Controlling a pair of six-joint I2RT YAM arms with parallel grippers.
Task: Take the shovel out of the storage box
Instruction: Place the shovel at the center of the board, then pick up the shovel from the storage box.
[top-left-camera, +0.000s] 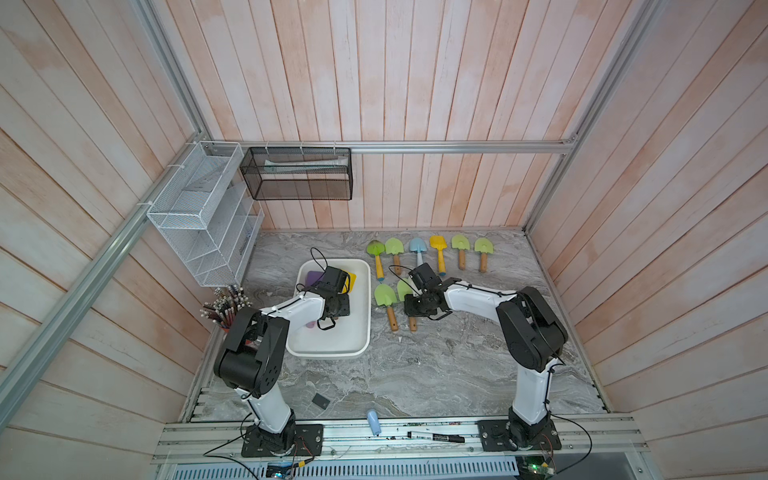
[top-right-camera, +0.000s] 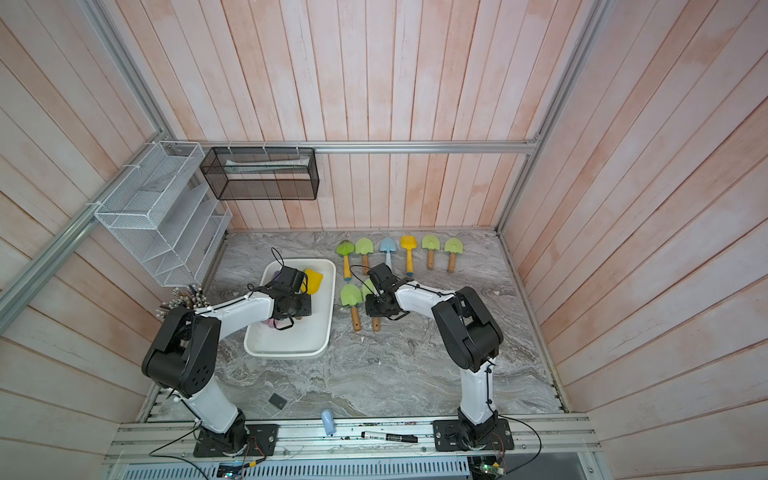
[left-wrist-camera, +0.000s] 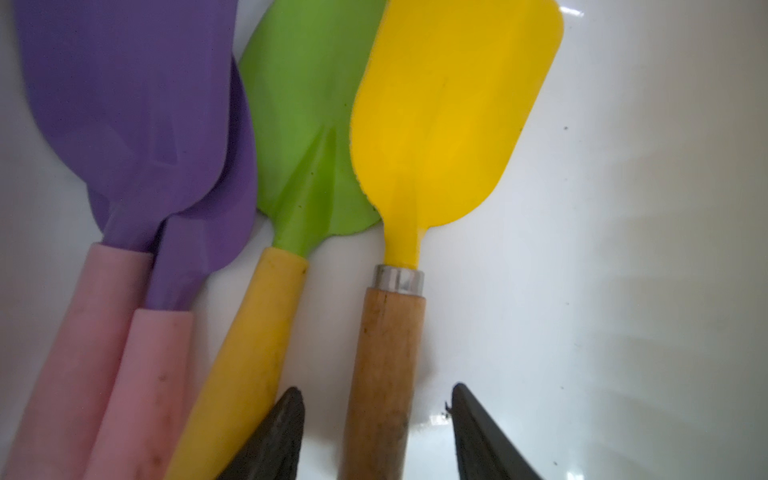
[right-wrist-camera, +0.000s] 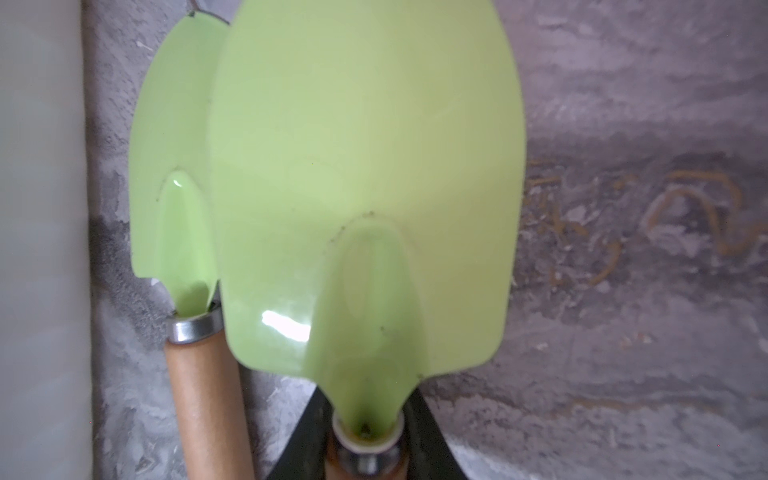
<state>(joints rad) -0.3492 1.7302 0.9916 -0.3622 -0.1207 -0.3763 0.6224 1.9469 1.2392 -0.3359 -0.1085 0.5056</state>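
The white storage box (top-left-camera: 332, 355) (top-right-camera: 286, 353) lies on the marble table's left side. Inside it are a yellow shovel (left-wrist-camera: 449, 112) with a wooden handle, a green shovel (left-wrist-camera: 307, 124) with a yellow handle, and two purple shovels (left-wrist-camera: 124, 104) with pink handles. My left gripper (left-wrist-camera: 376, 390) is down in the box, open, one finger on each side of the yellow shovel's wooden handle with gaps on both sides. My right gripper (right-wrist-camera: 368, 390) is around the neck of a light green shovel (right-wrist-camera: 365, 166) (top-left-camera: 404, 289) just right of the box. Its blade overlaps a second light green shovel (right-wrist-camera: 174, 158) (top-left-camera: 385, 296).
Several shovels (top-left-camera: 436, 249) lie in a row along the back of the table. A white wire rack (top-left-camera: 199, 216) and a black mesh basket (top-left-camera: 297, 174) hang on the walls. A pencil cup (top-left-camera: 224, 309) stands left of the box. A marker (top-left-camera: 436, 437) lies on the front rail.
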